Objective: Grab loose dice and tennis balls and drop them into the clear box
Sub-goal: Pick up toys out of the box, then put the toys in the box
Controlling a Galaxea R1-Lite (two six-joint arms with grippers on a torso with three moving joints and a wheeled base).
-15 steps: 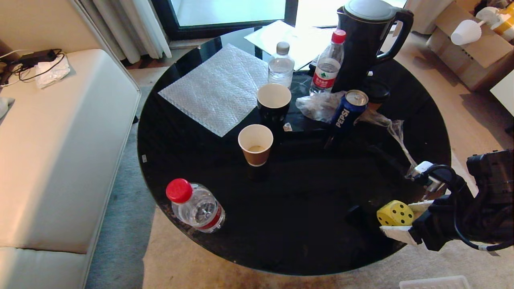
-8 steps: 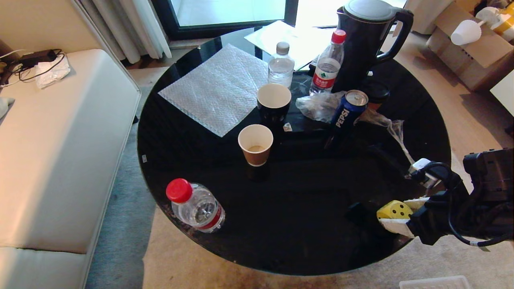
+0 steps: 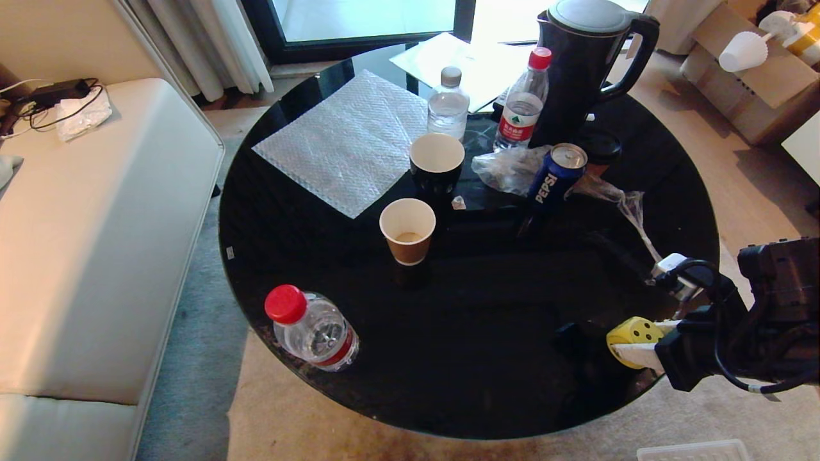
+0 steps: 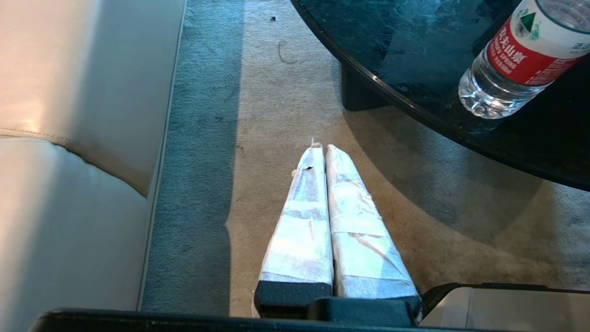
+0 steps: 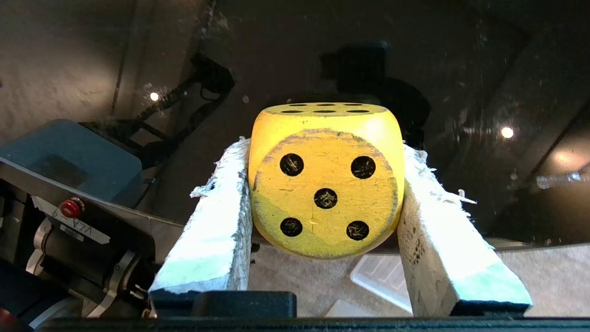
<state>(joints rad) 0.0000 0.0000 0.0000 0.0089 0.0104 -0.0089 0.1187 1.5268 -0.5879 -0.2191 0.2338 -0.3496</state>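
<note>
can (image 3: 556, 176): "PEPSI" | red bottle label (image 4: 516, 53): "SPRING" | yellow die (image 5: 325, 184): 5 pips facing camera

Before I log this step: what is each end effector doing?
Left end effector: shut, empty, over the carpet.
Right end effector: shut on the yellow die at the table edge.

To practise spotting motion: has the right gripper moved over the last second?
Yes. Against the unmoving Pepsi can, the right gripper has slid slightly inward over the table, its fingers closing around the yellow die.
</note>
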